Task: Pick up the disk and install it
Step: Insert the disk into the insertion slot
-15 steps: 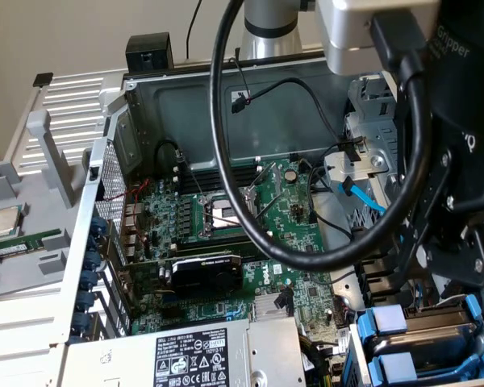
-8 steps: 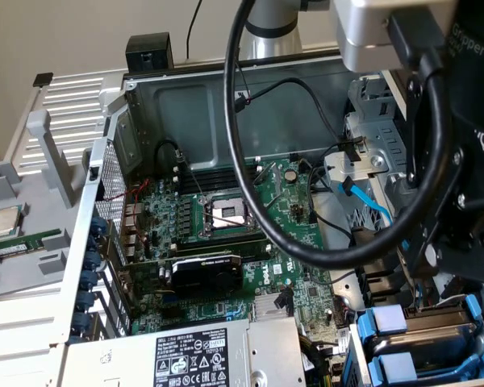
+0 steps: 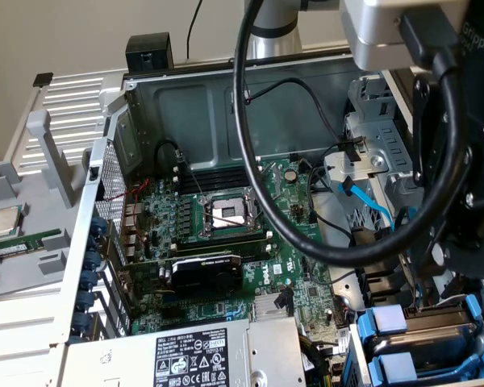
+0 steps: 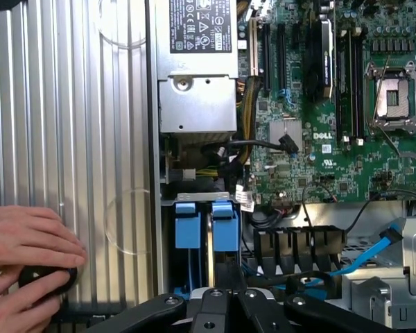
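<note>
Down in the drive bay (image 4: 194, 198), at a corner of the open case, the disk (image 4: 225, 229) sits slotted in its blue carrier, its blue tab turned toward the power supply (image 4: 197, 83). The carrier's second blue tab (image 4: 187, 220) stands just beside it, on the side away from the motherboard (image 4: 312, 159).

The gripper (image 4: 227, 272) hangs right over the disk with its jaws drawn together. Its black fingertips are in line with the disk's carrier and very close to it; whether they touch or pinch it I cannot tell.

A blue cable (image 4: 374, 253) runs past the bay on the motherboard side. Farther along the board lies the open socket (image 4: 392, 97).

Beyond the disk, outside the case wall, a ribbed metal panel (image 4: 90, 139) stretches away. A person's hand (image 4: 28, 239) rests on it, fingers around a small black ring (image 4: 48, 277).

From the exterior view, a thick black cable (image 3: 244, 121) loops from the arm down over the motherboard, above the graphics card (image 3: 206, 270). At the exterior view's left, well apart from the case's inside, a grey tray (image 3: 64, 105) bears a square chip (image 3: 4, 219) and a memory stick (image 3: 24, 242) just beside it.
</note>
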`<act>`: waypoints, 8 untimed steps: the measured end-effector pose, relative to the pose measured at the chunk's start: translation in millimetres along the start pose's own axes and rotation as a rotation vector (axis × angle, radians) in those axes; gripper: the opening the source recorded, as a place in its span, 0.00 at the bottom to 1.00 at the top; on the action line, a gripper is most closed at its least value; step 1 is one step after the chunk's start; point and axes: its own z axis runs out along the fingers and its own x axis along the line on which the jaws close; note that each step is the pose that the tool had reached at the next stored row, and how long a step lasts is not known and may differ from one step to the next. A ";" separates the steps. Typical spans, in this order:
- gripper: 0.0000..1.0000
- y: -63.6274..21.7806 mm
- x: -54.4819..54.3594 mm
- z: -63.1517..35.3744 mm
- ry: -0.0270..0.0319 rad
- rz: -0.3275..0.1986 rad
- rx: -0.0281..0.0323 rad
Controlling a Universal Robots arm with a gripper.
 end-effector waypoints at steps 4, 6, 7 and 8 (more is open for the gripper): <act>0.11 -1.7 -0.1 0.0 0.0000 0.000 -0.0001; 0.11 -2.6 -0.1 0.0 0.0000 0.000 0.0000; 0.11 -2.9 -0.1 0.0 0.0000 0.000 -0.0001; 0.11 -3.2 -0.1 0.0 0.0000 0.000 0.0000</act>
